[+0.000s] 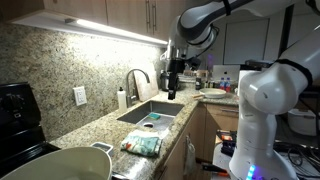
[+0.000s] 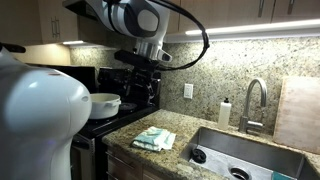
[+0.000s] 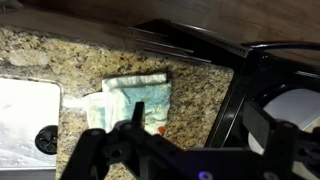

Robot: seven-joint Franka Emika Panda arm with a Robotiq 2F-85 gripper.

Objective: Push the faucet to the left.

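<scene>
The faucet point(image 1: 137, 80) is a silver gooseneck tap behind the sink point(image 1: 150, 110); it also shows in an exterior view point(image 2: 255, 100), and is out of the wrist view. My gripper point(image 1: 172, 82) hangs high in the air, well away from the faucet. In the wrist view the gripper point(image 3: 198, 125) is open and empty, its two fingers wide apart. It looks down on the granite counter between a folded cloth point(image 3: 130, 100) and the stove point(image 3: 275, 90).
A small white soap bottle point(image 1: 122, 98) stands beside the faucet. The cloth point(image 2: 153, 138) lies on the counter next to the sink point(image 2: 240, 160). A pot point(image 2: 100, 103) sits on the stove. A wooden board point(image 2: 298, 115) leans against the wall. The robot's white base point(image 1: 246, 162) stands close by.
</scene>
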